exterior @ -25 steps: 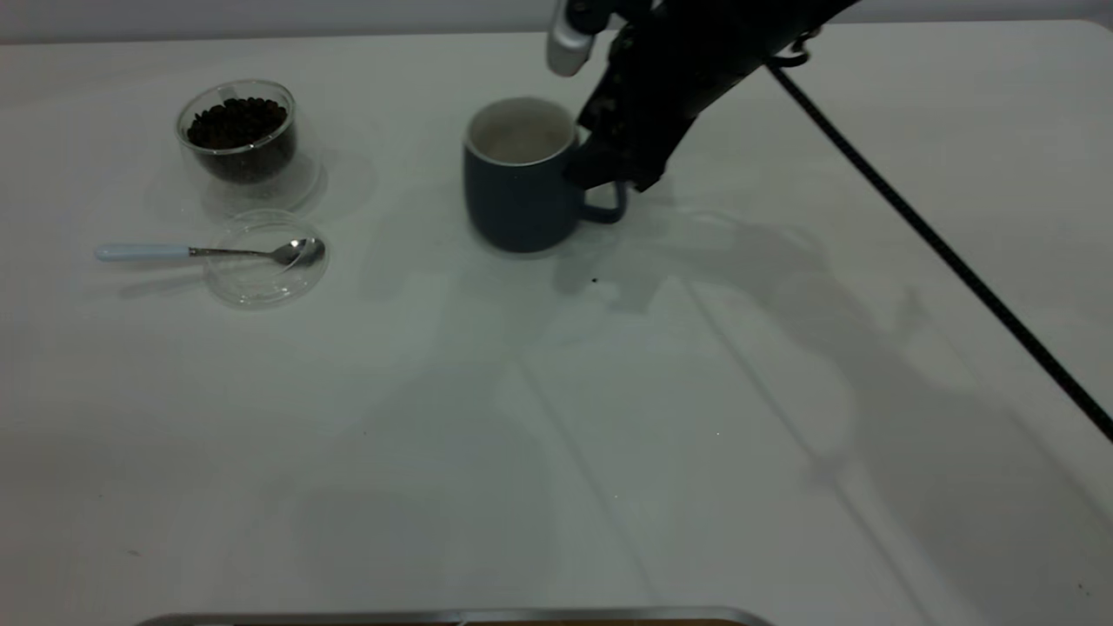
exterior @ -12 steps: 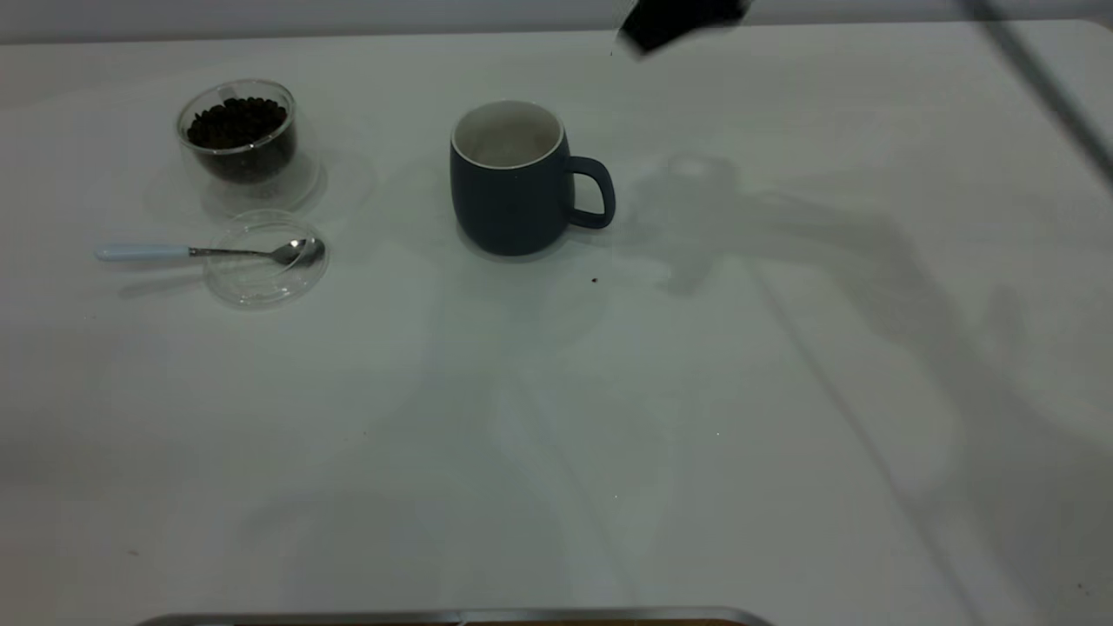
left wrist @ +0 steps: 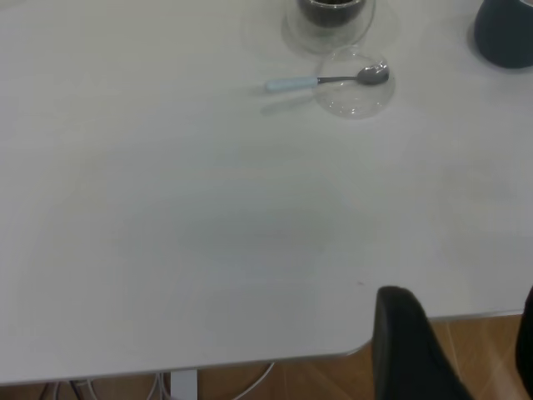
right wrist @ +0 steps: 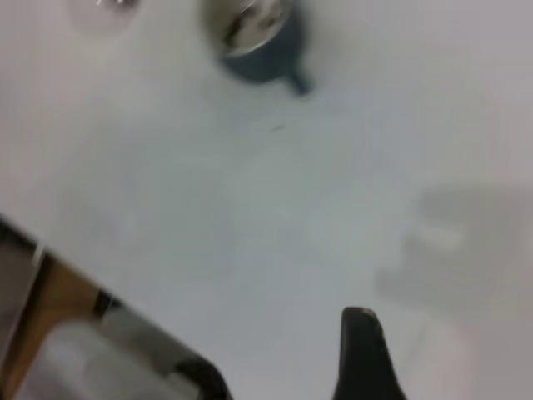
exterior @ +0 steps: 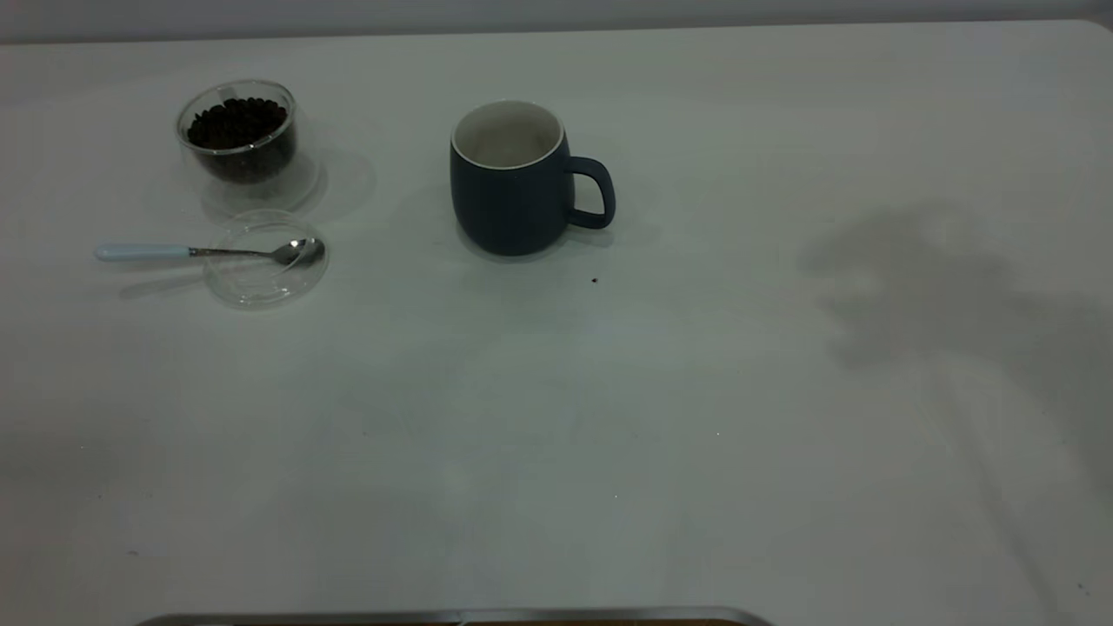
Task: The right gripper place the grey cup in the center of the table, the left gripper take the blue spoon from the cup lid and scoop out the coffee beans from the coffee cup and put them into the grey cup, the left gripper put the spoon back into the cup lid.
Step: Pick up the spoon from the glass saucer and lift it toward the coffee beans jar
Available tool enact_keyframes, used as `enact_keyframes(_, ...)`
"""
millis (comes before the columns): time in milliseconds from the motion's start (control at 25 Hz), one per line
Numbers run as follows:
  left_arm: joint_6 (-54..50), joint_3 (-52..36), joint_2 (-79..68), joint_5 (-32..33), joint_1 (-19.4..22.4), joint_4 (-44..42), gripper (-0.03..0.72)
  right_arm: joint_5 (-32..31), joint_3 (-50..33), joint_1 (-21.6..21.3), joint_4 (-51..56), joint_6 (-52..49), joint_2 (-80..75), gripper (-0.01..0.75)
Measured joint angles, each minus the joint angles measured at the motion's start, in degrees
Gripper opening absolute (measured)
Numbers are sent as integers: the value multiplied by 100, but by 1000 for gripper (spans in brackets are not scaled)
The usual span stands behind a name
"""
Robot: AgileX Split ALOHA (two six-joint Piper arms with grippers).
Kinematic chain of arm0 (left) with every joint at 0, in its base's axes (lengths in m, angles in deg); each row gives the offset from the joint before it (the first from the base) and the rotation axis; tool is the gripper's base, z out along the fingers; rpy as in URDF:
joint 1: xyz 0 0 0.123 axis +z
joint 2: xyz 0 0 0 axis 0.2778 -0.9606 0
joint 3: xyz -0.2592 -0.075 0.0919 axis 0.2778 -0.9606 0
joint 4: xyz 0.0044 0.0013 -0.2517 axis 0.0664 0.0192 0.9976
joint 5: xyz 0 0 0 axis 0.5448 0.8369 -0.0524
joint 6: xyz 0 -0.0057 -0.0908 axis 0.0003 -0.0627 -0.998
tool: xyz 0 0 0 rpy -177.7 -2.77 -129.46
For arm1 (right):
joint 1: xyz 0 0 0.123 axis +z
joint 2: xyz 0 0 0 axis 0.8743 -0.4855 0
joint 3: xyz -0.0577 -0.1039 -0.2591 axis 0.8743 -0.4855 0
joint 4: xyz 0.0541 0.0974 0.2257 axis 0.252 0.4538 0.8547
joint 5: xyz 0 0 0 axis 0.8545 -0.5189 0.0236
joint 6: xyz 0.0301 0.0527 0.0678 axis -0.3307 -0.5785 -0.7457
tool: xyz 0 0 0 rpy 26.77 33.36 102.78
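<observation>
Dark blue-grey mug (exterior: 511, 181) upright mid-surface, handle right; pale-blue-handled spoon (exterior: 209, 252) bowl on clear lid (exterior: 265, 258); both end effectors' state: can't tell.

A pale wall (exterior: 348, 17) runs behind the far edge, and wooden floor (left wrist: 333, 379) shows below the near side.

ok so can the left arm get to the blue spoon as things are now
Probably yes. The blue spoon lies with its bowl on the cup lid and its handle sticking out over bare table. Nothing stands between it and the left gripper, which is back at the table's edge.
</observation>
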Motion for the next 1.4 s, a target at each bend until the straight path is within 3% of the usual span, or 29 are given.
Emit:
enact_keyframes(280, 0, 0, 0, 1, 0, 0, 387, 179, -2242, -614, -534, -592, 2776, 531)
enact_keyframes(520, 0, 0, 0, 1, 0, 0, 387, 444, -4301, -648, -524, -1045, 4697, 531)
enact_keyframes(760, 0, 0, 0, 1, 0, 0, 387, 465, -5731, -648, -1057, -1332, 6010, 531)
enact_keyframes(1400, 0, 0, 0, 6, 0, 0, 387, 542, -5892, -648, -1615, -1977, 8800, 531)
